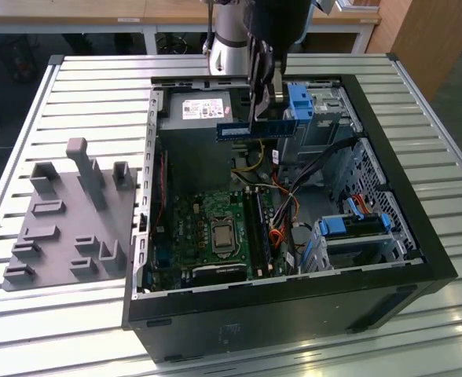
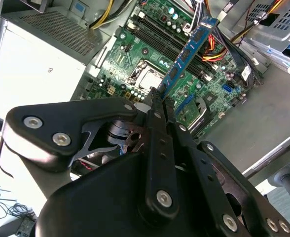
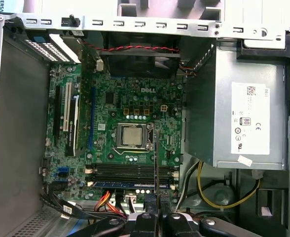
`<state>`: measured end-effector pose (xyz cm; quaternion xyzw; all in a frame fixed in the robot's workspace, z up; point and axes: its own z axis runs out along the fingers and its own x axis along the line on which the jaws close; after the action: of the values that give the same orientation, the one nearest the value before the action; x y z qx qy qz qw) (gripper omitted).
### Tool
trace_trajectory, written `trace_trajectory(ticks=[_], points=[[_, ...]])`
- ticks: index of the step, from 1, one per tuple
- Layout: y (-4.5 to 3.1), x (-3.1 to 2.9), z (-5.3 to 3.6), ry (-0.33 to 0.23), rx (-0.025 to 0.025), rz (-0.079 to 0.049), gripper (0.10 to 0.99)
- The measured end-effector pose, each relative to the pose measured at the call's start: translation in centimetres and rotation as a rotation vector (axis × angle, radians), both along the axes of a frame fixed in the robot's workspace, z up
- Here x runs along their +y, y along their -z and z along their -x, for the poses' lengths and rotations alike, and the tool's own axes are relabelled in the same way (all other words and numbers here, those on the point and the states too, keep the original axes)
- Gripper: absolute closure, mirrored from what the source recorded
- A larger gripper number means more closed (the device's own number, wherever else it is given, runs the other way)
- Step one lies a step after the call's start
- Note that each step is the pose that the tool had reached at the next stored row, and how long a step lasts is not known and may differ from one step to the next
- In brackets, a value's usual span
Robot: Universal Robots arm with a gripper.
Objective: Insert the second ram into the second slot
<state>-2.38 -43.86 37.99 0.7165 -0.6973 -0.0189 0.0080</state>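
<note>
My gripper (image 2: 160, 98) has its jaws pinched narrow on the long, thin, flat dark-blue memory stick (image 2: 190, 48), up in the air above the green motherboard (image 2: 150, 54) of the open black computer case (image 1: 294, 314), and I judge it light, stiff and fragile, safest gripped across its faces.

A robotics lab or workshop is suggested: an opened computer case (image 1: 294, 322) is set on a slatted metal table (image 1: 82, 86) under a robot arm (image 1: 229, 38), a grey fixture block (image 1: 58, 228) is laid beside it, and workbenches (image 1: 74, 12) are seen behind.
</note>
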Motion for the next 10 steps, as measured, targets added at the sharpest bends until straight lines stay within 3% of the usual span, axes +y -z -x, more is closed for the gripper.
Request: trace_trajectory(ticks=[10], points=[[0.0, -0.41, 0.0, 0.0, 0.0, 0.002, 0.949]])
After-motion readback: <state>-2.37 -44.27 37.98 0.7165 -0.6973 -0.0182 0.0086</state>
